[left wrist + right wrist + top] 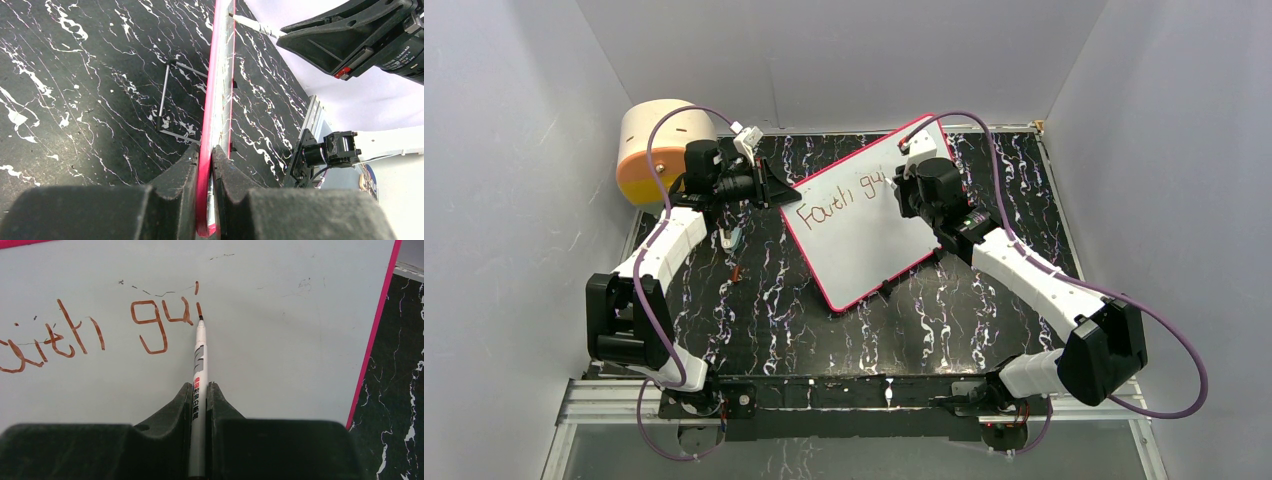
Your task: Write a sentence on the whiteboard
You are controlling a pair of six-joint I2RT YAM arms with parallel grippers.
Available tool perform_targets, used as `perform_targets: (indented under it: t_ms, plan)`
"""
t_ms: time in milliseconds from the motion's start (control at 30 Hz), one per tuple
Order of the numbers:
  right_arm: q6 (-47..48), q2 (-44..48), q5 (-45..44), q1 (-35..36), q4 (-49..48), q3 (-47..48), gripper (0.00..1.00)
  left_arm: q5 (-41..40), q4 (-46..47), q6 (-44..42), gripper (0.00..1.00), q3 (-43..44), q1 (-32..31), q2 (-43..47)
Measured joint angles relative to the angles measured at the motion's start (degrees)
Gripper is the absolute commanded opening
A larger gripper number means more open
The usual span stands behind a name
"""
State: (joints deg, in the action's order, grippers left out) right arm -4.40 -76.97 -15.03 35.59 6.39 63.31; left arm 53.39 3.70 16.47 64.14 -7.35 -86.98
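- Black marble-patterned table (754,300) fills the floor of a grey-walled booth in the top view. The whiteboard (864,250) lies slanted on it, its long axis running from near-left to far-right.
- The sentence (839,203) follows that long axis and reads "Faith gui". The left gripper (782,190) meets the board's left corner, the right gripper (904,190) sits over the writing, and a tan-and-orange drum (659,150) stands behind the left arm.
- From the left wrist, the whiteboard (212,100) is seen edge-on. Its pink frame runs straight away from the left gripper (206,155), whose fingers pinch that edge between them. A thin metal rod (162,95) lies left of the fingers. The marker (252,25) touches the board's far end from the right.
- From the right wrist, the right gripper (200,390) is clamped on the marker (199,360), which points straight ahead of the fingers. Its tip touches the whiteboard (280,340) at the foot of the "i".
- The sentence (90,335) shows "ith gui", ahead and left of the fingers.
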Motion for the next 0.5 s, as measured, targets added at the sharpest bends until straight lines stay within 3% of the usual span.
perform_targets:
  t_ms: [500]
  plan:
    - [-0.15,0.39,-0.04,-0.02,1.25,0.00,0.00,0.02,-0.33,0.00,0.00,0.00,0.00,0.00]
